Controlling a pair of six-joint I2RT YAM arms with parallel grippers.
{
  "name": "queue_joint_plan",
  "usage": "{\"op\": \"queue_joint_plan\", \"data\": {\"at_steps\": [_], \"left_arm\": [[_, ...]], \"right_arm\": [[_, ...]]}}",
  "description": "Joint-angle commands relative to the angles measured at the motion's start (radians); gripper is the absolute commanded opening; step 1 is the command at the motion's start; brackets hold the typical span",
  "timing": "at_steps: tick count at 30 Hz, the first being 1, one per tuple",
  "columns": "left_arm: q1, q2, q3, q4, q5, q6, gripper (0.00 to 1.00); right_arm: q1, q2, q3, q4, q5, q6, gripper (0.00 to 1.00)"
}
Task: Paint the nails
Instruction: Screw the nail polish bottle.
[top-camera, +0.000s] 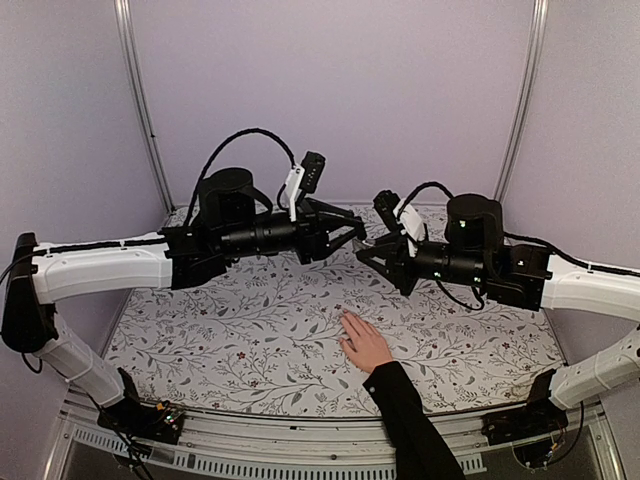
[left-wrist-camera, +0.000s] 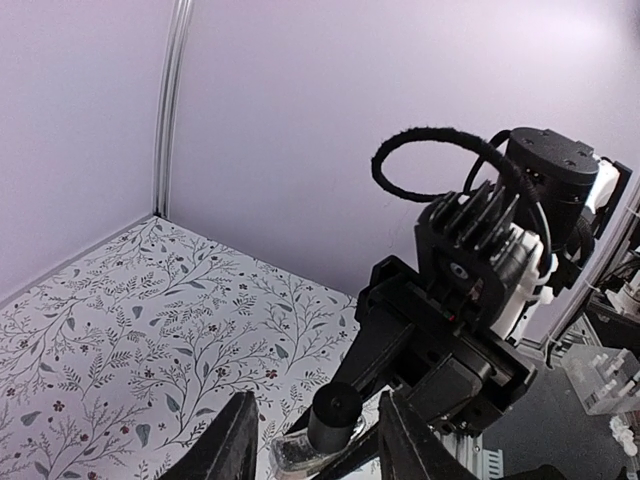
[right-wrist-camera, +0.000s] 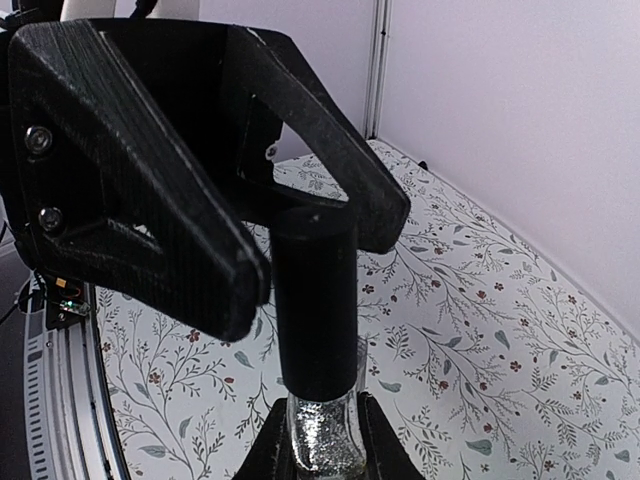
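**Claws meet at a small bottle above an outstretched hand**

Raised over the middle of the flowered tabletop (top-camera: 220, 330), the right claw (right-wrist-camera: 322, 408) is pinching a small glass bottle (right-wrist-camera: 320, 445) by its body. One finger sits on each side of the glass, which has silvery glitter inside. The bottle's tall black cap (right-wrist-camera: 315, 300) sticks out past those fingers toward the other arm. The left claw (left-wrist-camera: 318, 405) is spread around that cap, one finger on either side. Its own wrist camera shows a gap between each finger and the cap, so it is not gripping. The two arms come in from opposite sides and meet tip to tip.

A light-skinned hand (top-camera: 365, 345) in a black sleeve (top-camera: 410, 420) lies palm down on the tabletop, nearer the arms' bases than the claws are. Its fingers are together and point away from the bases. The nails (top-camera: 346, 319) are at those fingertips, too small to make out, and are well apart from the bottle and both claws.
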Motion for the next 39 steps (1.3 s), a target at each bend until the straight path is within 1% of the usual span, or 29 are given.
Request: {"op": "queue_joint_plan", "data": {"at_steps": [1,9,16,20,25,29,33,37,38,39], "left_arm": [[-0.016,0.024,0.035,-0.015,0.001,-0.003,0.43],[-0.02,0.039,0.035,-0.004,0.008,-0.003,0.3],[-0.026,0.04,0.031,-0.002,0.017,0.005,0.14],[-0.031,0.045,0.032,-0.01,0.022,0.012,0.07],[-0.041,0.051,0.017,-0.011,0.012,0.018,0.04],[-0.054,0.067,0.02,-0.04,-0.046,0.028,0.0],[-0.067,0.093,0.013,-0.043,-0.089,0.015,0.0],[-0.065,0.101,0.008,-0.049,-0.049,0.049,0.0],[-0.061,0.093,0.0,-0.046,-0.025,0.062,0.0],[-0.057,0.087,-0.005,-0.043,0.017,0.075,0.0]], "right_arm": [[0.006,0.009,0.035,0.005,0.021,0.012,0.0],[0.006,0.017,0.04,-0.002,0.018,0.01,0.0],[0.006,0.018,0.041,-0.008,0.019,0.006,0.0],[0.006,0.017,0.049,-0.01,0.035,0.008,0.0],[0.006,0.02,0.066,-0.014,0.05,0.015,0.0],[0.006,0.031,0.089,-0.015,0.113,0.025,0.0],[0.006,0.035,0.103,-0.015,0.135,0.032,0.0],[0.006,0.025,0.106,-0.013,0.072,0.001,0.0],[0.006,0.016,0.104,-0.01,0.067,-0.01,0.0],[0.006,0.002,0.101,-0.007,0.029,-0.015,0.0]]}}
